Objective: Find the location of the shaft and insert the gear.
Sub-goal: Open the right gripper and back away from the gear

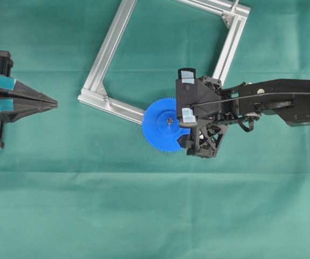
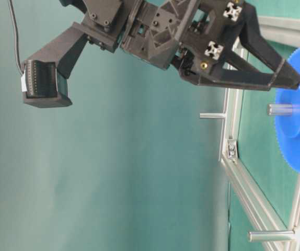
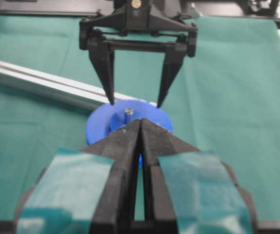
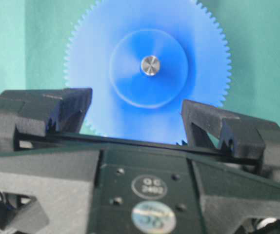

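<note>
A green cloth covers the whole table (image 1: 155, 216), and from overhead an aluminium frame (image 1: 107, 54) lies on it at the far side, with the gear (image 1: 163, 125) on the shaft at the frame's near corner; the right gripper (image 1: 186, 98) hangs over the gear's right edge with its jaws apart and nothing in them, which I take to mean the gear has been let go on purpose, while the left gripper (image 1: 51, 101) rests well apart at the left, jaws together. At table level the shaft (image 2: 280, 109) pokes out through the gear's hub, so the gear looks seated. The left wrist view shows the same pin tip standing in the hub, the right gripper's fingers (image 3: 103, 73) spread just above the gear. The right wrist view looks straight down on the silvery pin end in the centre hole. No containers are anywhere in sight
</note>
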Motion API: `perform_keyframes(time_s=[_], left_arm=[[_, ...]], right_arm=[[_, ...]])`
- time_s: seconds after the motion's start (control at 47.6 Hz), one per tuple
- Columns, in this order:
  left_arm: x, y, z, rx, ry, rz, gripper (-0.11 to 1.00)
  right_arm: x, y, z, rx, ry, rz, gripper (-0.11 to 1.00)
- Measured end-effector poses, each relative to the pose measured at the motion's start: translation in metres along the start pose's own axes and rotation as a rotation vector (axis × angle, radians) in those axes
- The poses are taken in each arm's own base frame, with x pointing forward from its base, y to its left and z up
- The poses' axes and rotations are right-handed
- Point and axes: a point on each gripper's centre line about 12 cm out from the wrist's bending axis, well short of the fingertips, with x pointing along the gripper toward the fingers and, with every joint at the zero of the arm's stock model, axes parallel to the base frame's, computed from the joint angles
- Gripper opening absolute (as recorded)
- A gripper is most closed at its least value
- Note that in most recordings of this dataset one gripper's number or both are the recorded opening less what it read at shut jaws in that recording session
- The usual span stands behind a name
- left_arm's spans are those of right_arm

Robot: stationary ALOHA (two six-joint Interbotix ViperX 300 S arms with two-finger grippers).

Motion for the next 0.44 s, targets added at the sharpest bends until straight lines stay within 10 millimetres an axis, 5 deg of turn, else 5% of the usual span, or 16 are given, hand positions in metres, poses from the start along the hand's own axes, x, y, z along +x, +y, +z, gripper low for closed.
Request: perform_keyframes(time_s=[0.441], left_arm=[[0.000, 0.000, 0.000, -0.002, 0.000, 0.002, 0.01]], right_arm=[[-0.022, 0.001, 0.010, -0.027, -0.073, 0.006, 0.87]])
